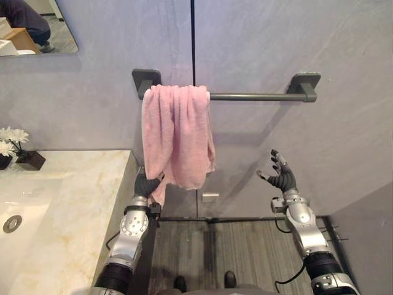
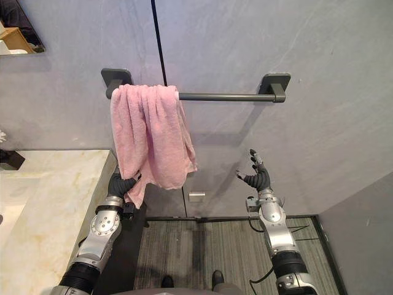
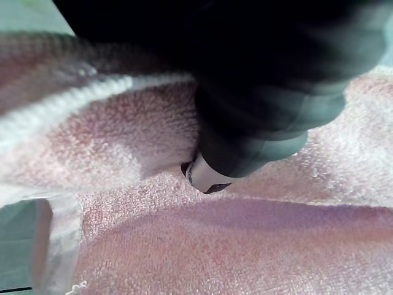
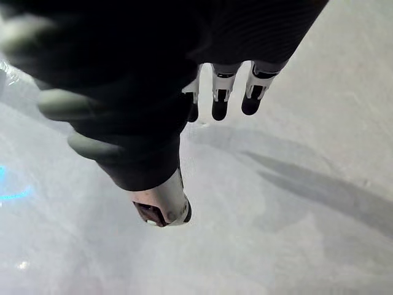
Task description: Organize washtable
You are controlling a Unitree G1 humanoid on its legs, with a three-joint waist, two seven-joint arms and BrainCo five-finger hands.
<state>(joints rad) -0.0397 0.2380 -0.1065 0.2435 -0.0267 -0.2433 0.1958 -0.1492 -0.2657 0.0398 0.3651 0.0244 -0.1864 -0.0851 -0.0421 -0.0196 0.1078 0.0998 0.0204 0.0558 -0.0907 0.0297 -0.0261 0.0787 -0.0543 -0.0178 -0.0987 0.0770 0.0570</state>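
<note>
A: Hanging bunched at the left end of the bar [image 1: 258, 96], the towel [image 1: 178, 135] has its lower corner pinched in the left hand [image 1: 147, 184].
B: And the right hand [image 1: 281, 177]?
A: Spread, empty, below the bar's right half. Pull down one-handed and the towel could slide off the bar.

One pink towel [image 1: 177, 138], one towel rail [image 1: 258, 96], one mirror [image 1: 37, 27], one sink drain [image 1: 11, 223], one marble counter [image 1: 92, 184]

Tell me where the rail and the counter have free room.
The rail is bare from the pink towel to its right bracket. The counter is free between the sink and its right edge. Crowded: the rail's left end, under the bunched towel that the left hand grips.
</note>
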